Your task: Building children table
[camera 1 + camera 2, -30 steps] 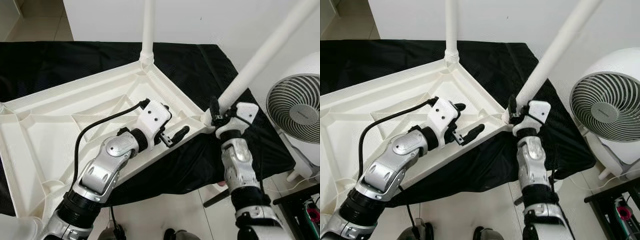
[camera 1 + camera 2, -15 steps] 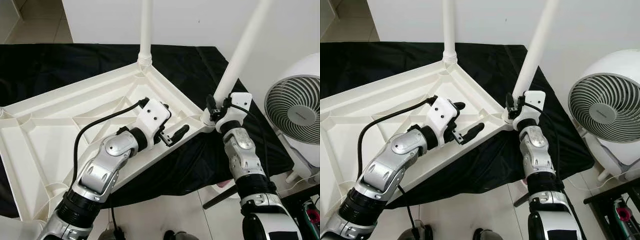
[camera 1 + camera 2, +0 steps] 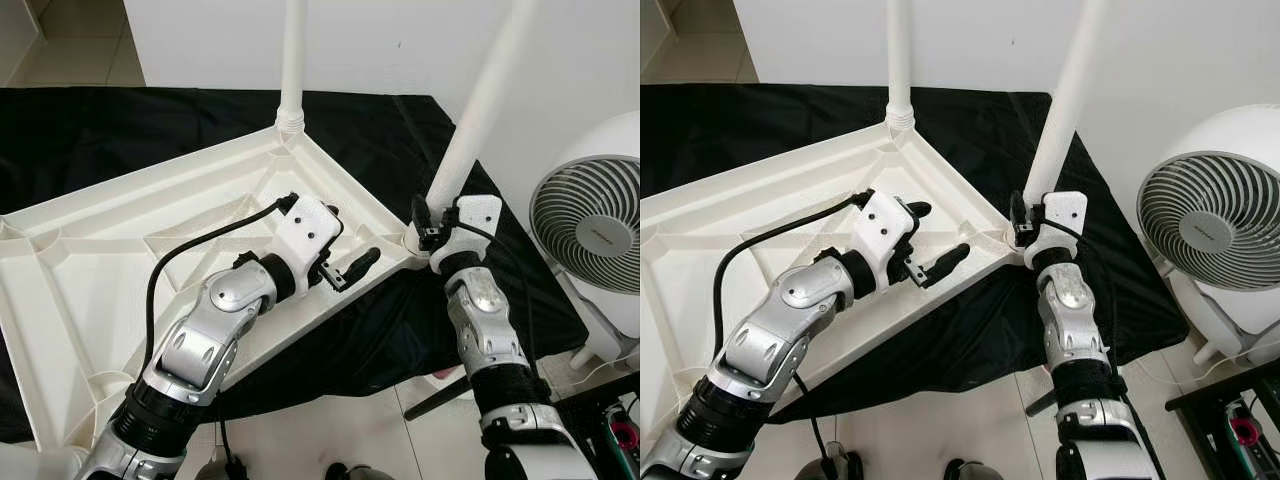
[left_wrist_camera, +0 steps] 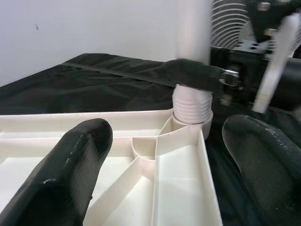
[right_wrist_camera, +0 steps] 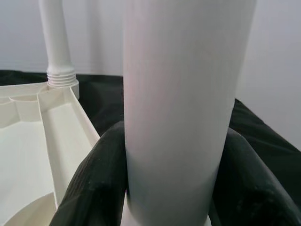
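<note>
right claw (image 3: pixel 1026 222) clamped on table leg (image 3: pixel 1065 98) | left claw (image 3: pixel 345 262) wide apart over tabletop (image 3: pixel 120 250)

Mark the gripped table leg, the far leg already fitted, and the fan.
gripped table leg (image 3: pixel 1065 95), right eye view, mid shaft above the right pincer.
far leg (image 3: pixel 899 60), right eye view, shaft above its threaded base.
fan (image 3: pixel 1208 222), right eye view, grille hub.

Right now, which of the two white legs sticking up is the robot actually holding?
The nearer leg, at the tabletop's right corner: the right tool is clamped round its base. The far-corner leg stands untouched.
</note>
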You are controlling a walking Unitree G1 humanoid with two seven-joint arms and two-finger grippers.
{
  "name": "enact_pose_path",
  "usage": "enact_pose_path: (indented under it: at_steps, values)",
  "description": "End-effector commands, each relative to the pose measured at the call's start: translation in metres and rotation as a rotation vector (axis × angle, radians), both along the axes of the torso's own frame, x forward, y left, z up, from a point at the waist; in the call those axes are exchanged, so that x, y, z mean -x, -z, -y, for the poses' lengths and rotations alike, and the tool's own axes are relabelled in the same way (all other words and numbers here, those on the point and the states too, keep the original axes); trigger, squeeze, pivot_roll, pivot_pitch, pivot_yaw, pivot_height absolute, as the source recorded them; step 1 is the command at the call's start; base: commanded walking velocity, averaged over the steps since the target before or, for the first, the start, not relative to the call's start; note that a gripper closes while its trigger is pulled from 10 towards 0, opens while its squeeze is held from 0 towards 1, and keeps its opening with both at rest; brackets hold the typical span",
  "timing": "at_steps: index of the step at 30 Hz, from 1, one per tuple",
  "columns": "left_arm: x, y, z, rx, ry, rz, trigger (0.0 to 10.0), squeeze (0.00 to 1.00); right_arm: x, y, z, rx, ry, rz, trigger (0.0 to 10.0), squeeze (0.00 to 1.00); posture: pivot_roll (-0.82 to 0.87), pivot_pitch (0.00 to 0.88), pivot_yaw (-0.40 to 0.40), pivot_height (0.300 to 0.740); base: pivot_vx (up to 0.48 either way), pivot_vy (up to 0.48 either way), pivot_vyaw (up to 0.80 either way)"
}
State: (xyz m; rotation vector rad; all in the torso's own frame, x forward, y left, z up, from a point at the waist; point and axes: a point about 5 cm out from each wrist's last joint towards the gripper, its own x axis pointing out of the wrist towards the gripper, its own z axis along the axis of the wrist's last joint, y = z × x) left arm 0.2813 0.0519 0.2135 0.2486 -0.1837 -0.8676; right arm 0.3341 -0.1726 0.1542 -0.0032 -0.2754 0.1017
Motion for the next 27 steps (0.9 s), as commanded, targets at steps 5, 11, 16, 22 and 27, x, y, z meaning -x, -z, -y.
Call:
enact_pose_path:
  at_steps: [5, 11, 16, 22, 27]
  values:
    - [0.002, 0.001, 0.002, -0.001, 0.023, -0.020, 10.0, 0.00, 0.023, 0.049, 0.006, 0.038, 0.008, -0.134, 10.0, 0.00, 0.08, 0.148, -0.052, 0.740, 0.000, 0.000, 0.00]
    - [0.002, 0.001, 0.001, 0.001, 0.026, -0.024, 10.0, 0.00, 0.026, 0.047, 0.006, 0.097, -0.010, -0.103, 10.0, 0.00, 0.08, 0.158, -0.047, 0.740, 0.000, 0.000, 0.00]
    - [0.002, 0.000, 0.001, 0.000, 0.024, -0.023, 10.0, 0.00, 0.024, 0.046, 0.011, 0.098, 0.002, -0.115, 10.0, 0.00, 0.08, 0.162, -0.046, 0.740, 0.000, 0.000, 0.00]
    - [0.002, -0.001, -0.001, 0.000, 0.020, -0.023, 10.0, 0.00, 0.015, 0.058, 0.020, -0.017, 0.066, -0.249, 10.0, 0.00, 0.09, 0.163, -0.042, 0.740, 0.000, 0.000, 0.00]
    - [0.002, -0.001, -0.001, 0.000, 0.020, -0.023, 10.0, 0.00, 0.011, 0.059, 0.021, -0.066, 0.074, -0.293, 10.0, 0.00, 0.09, 0.164, -0.042, 0.740, 0.000, 0.000, 0.00]
